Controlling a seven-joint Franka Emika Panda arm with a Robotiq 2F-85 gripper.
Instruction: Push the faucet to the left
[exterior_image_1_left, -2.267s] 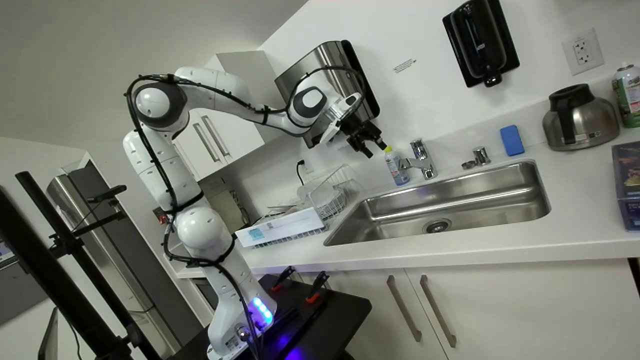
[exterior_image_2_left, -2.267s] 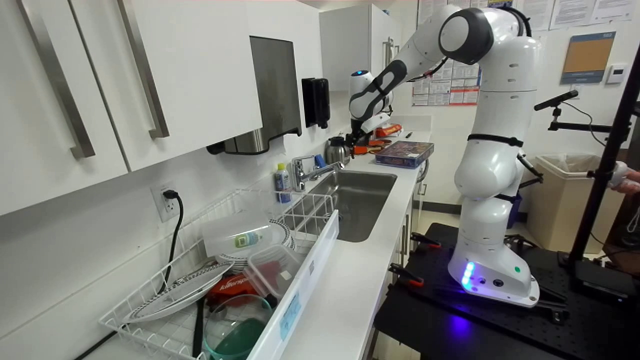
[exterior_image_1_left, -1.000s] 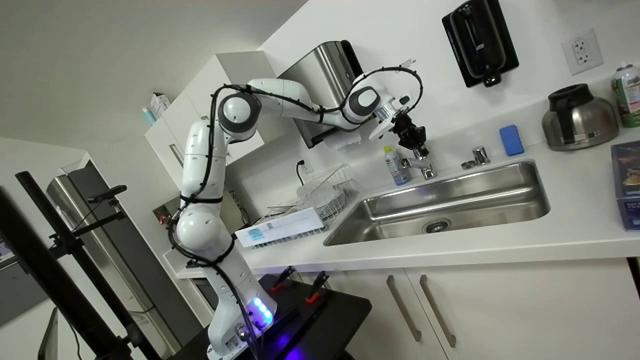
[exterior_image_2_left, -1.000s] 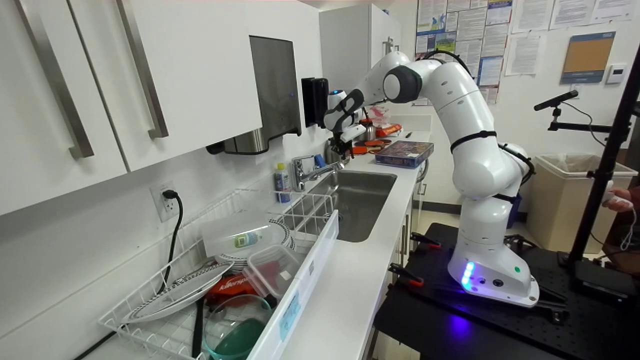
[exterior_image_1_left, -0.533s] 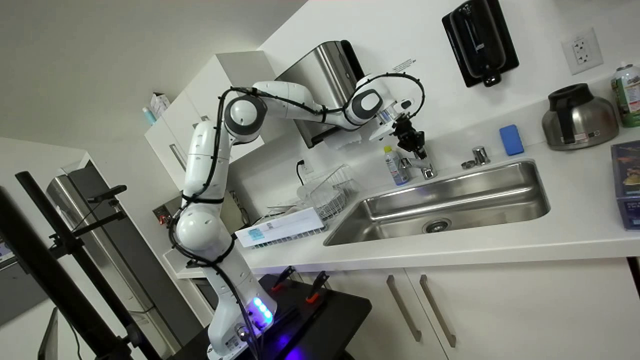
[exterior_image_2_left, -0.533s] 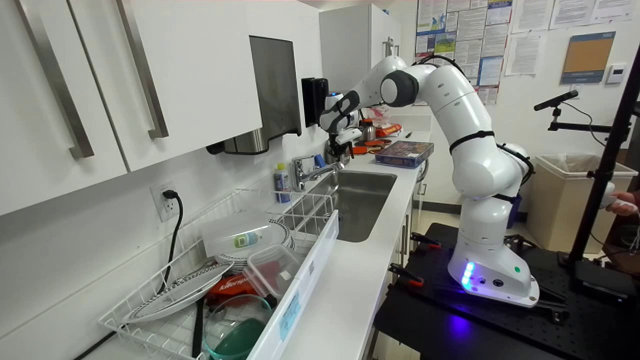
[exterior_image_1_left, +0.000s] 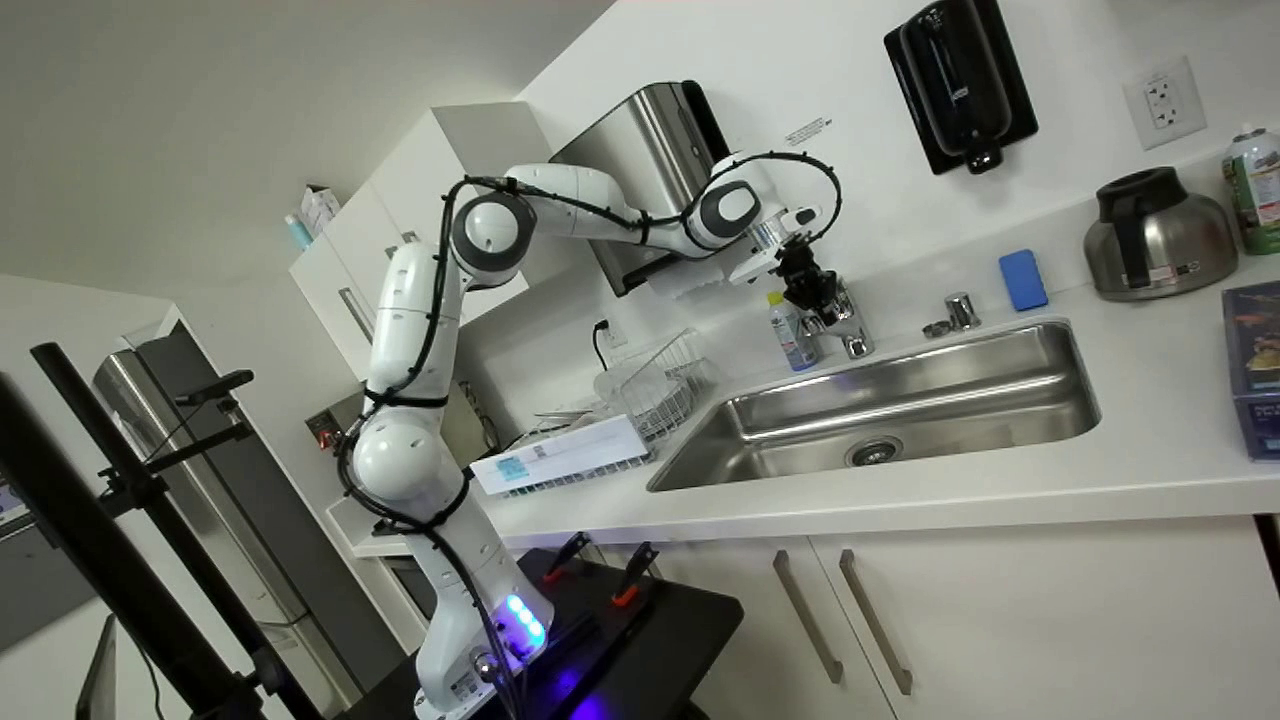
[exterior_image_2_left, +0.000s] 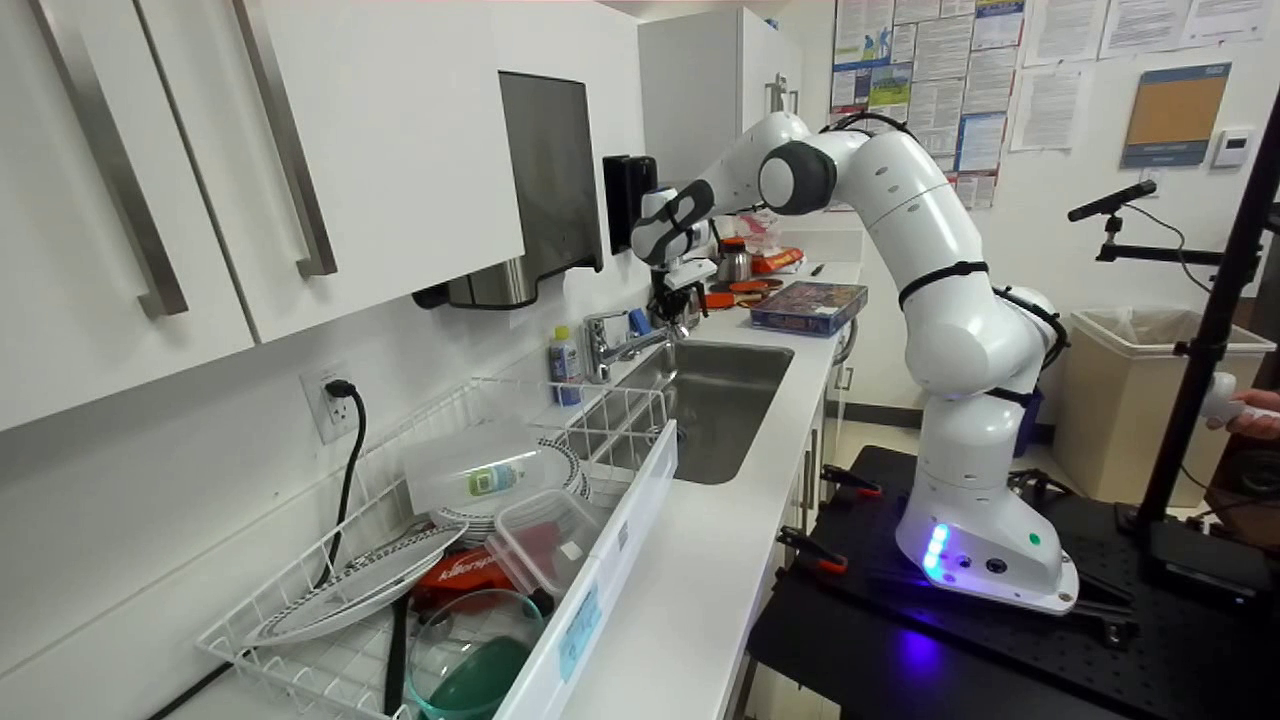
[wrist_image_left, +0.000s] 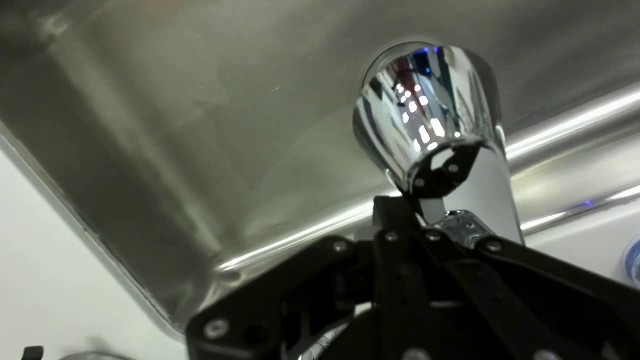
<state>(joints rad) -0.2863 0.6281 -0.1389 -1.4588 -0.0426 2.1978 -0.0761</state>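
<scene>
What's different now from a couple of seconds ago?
The robot's arm has swung across and down, bringing its fingers right by the faucet. Nothing was visibly grabbed or let go. A hand at an exterior view's edge sank slightly. The faucet, spray bottle and blue block look unmoved.

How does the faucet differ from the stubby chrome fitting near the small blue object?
The faucet is clearly larger than the chrome fitting. The faucet has a spout over the sink; the chrome fitting shows none. In an exterior view, the gripper partly covers the faucet, while the chrome fitting is uncovered. Both are shiny and stand beside the sink.
</scene>
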